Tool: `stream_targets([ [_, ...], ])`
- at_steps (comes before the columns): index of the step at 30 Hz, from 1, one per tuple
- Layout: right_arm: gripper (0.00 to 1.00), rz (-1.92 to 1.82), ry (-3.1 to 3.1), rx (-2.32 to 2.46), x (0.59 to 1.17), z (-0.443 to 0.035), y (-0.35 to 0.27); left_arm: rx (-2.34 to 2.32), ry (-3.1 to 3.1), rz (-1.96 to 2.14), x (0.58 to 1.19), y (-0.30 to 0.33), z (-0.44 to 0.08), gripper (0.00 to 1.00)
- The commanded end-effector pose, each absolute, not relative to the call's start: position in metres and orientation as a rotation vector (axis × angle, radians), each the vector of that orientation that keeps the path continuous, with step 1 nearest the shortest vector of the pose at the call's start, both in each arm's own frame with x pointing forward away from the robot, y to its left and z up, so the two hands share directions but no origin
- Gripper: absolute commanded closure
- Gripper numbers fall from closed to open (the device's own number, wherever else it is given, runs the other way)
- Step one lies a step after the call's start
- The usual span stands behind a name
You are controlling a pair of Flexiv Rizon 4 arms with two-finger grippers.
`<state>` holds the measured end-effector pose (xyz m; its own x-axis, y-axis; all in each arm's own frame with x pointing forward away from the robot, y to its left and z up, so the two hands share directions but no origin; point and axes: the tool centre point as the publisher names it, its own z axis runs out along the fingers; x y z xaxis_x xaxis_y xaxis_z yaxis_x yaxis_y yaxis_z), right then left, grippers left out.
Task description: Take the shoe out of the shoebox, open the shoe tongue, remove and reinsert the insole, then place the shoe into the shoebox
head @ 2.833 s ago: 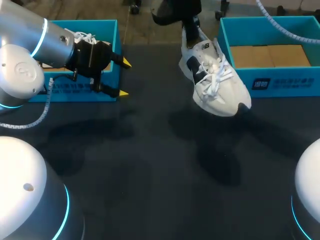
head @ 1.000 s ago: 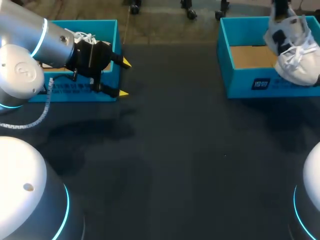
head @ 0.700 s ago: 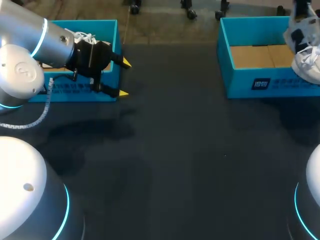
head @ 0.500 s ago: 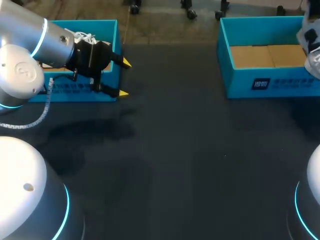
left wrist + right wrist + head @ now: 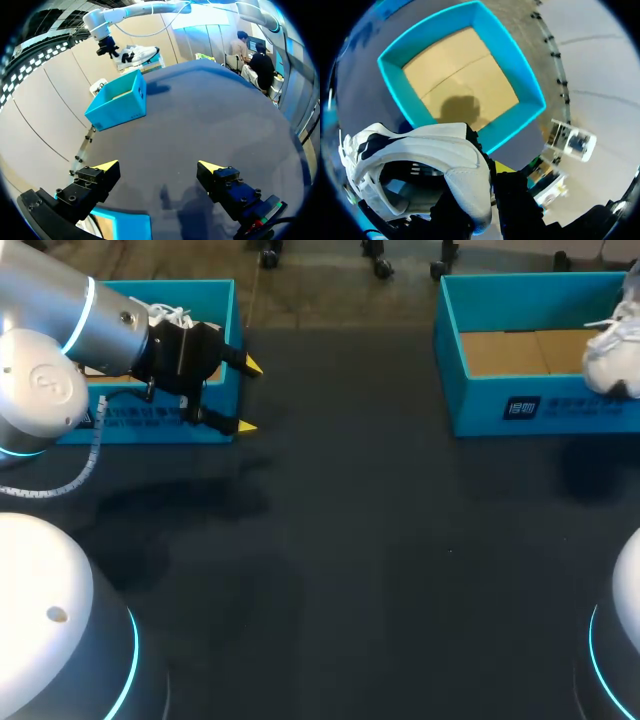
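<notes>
In the head view my left gripper (image 5: 246,397) hangs far across the table (image 5: 350,560) from the open teal shoebox (image 5: 447,360), fingers spread wide with nothing between them. The white shoe (image 5: 612,358) hangs over the shoebox's right end. From the left wrist, those spread fingers frame the shoebox well ahead, and my right gripper (image 5: 107,47) holds the shoe aloft just beyond it. From the right wrist, the fingers are clamped on the shoe's heel, above one edge of the shoebox, whose cardboard floor (image 5: 465,75) shows bare.
</notes>
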<state>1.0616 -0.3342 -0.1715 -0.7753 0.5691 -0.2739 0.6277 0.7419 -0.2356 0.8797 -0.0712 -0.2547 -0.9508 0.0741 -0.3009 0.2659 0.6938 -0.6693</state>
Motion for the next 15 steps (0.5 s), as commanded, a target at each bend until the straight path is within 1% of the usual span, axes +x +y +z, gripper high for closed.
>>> stream_targets([
  [1, 1.0, -0.42, 2.54, 1.537, 1.05, -0.171, -0.336, 0.272, 2.654, -1.104, 0.879, -0.071, -0.255, 0.0],
  [4, 1.0, -0.389, 2.423, 1.678, 1.041, -0.17, -0.339, 0.272, 2.654, -1.104, 0.879, -0.071, -0.255, 0.0],
  [6, 1.0, -0.397, 2.287, 1.899, 1.031, -0.171, -0.341, 0.272, 2.654, -1.104, 0.879, -0.071, -0.255, 0.0],
  [10, 1.0, -0.247, 2.085, 2.152, 1.017, -0.17, -0.343, 0.272, 2.654, -1.104, 0.879, -0.071, -0.255, 0.0],
  [15, 1.0, -0.232, 2.067, 2.171, 1.015, -0.169, -0.342, 0.272, 2.654, -1.104, 0.879, -0.071, -0.255, 0.0],
])
